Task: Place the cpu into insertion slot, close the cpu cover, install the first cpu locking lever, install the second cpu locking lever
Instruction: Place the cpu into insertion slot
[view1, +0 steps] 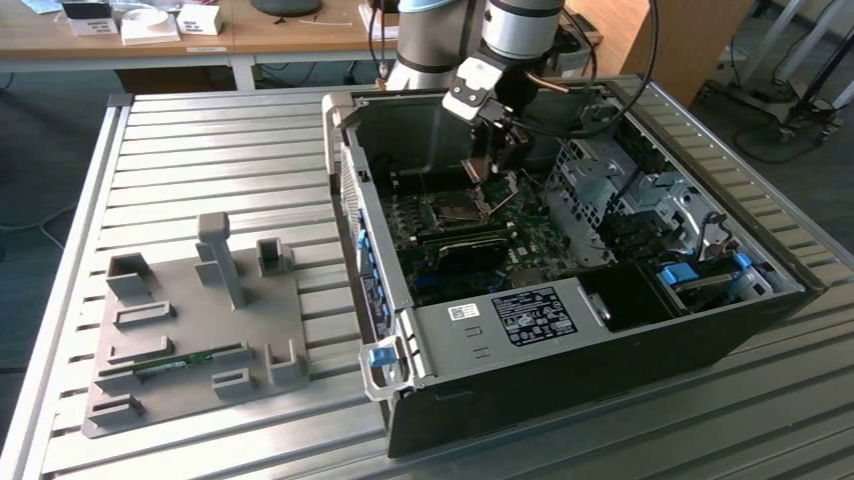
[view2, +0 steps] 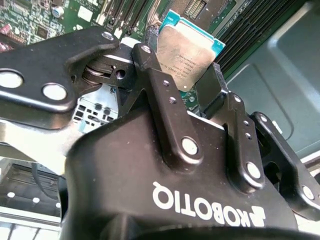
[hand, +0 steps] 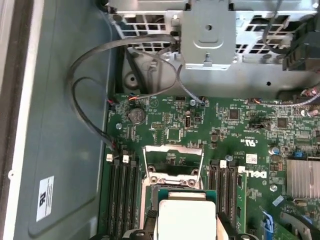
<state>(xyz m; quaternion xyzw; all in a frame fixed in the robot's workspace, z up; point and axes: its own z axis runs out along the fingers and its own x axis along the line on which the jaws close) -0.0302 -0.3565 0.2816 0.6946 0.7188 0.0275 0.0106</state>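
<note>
My gripper reaches down into the open computer case and is shut on the cpu. The cpu is a flat square chip with a dull silver top, pinched at two opposite edges by the black fingers. In the first wrist view the cpu hangs just above the insertion slot, hiding most of it. The cpu cover, a shiny metal frame with a square window, is swung open on the far side of the slot. In the exterior view the slot lies on the green board under the gripper.
Long black memory slots flank the socket on both sides. Grey cables loop along the case wall. A metal drive cage stands on the exterior view's right. A grey fixture board holding a memory stick lies on the slatted table.
</note>
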